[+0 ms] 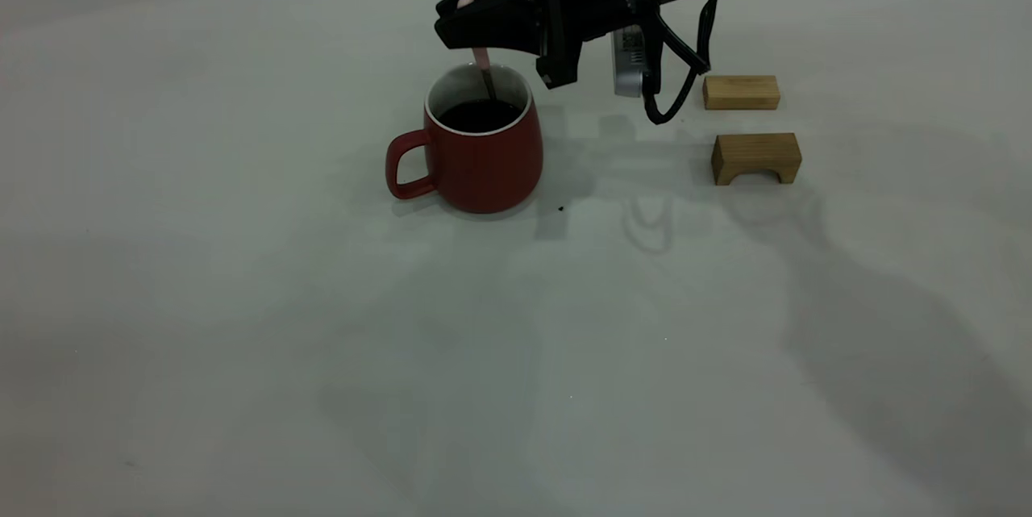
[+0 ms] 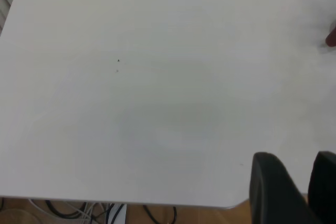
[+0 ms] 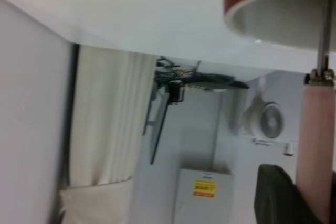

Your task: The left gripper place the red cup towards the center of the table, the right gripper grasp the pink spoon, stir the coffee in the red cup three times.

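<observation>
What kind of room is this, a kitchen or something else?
Probably a robot lab, not a kitchen. The right tool stirs the red cup with the pink spoon on a bare white table, and loose cables lie on the floor.

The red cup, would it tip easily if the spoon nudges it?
Probably not: the red cup looks wider at its base and stands flat on the table. The coffee likely adds weight. A hard shove might still slosh it.
</observation>
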Robot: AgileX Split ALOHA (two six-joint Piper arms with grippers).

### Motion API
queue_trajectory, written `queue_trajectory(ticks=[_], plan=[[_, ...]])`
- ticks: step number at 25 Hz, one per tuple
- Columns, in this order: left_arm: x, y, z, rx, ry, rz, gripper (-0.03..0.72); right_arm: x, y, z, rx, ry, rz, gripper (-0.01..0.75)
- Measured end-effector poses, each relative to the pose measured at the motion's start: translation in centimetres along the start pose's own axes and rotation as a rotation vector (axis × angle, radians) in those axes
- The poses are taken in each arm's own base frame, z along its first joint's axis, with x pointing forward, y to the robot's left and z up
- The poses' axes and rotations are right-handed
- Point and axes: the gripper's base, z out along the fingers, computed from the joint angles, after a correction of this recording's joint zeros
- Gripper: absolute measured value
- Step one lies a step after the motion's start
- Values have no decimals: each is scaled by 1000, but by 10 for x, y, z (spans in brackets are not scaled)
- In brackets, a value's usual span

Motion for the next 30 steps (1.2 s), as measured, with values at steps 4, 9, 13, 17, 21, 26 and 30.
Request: queue_trajectory(ticks=[4,9,13,17,21,26,30], plan=[[0,0,0,0,0,0,244,1,-3,0,33,14,-23,127],[0,0,0,0,0,0,244,3,-7,0,77,39,-47,362],[0,0,0,0,0,0,244,19,-7,-8,158,18,-157,616],[0,0,0,0,0,0,244,68,1,-37,277,-52,-425,719],[0,0,0,0,0,0,244,131,4,-80,389,-112,-696,690],[0,0,0,0,0,0,244,213,1,-134,337,-126,-903,542],[0,0,0,0,0,0,244,273,-11,-175,243,-128,-1040,408]])
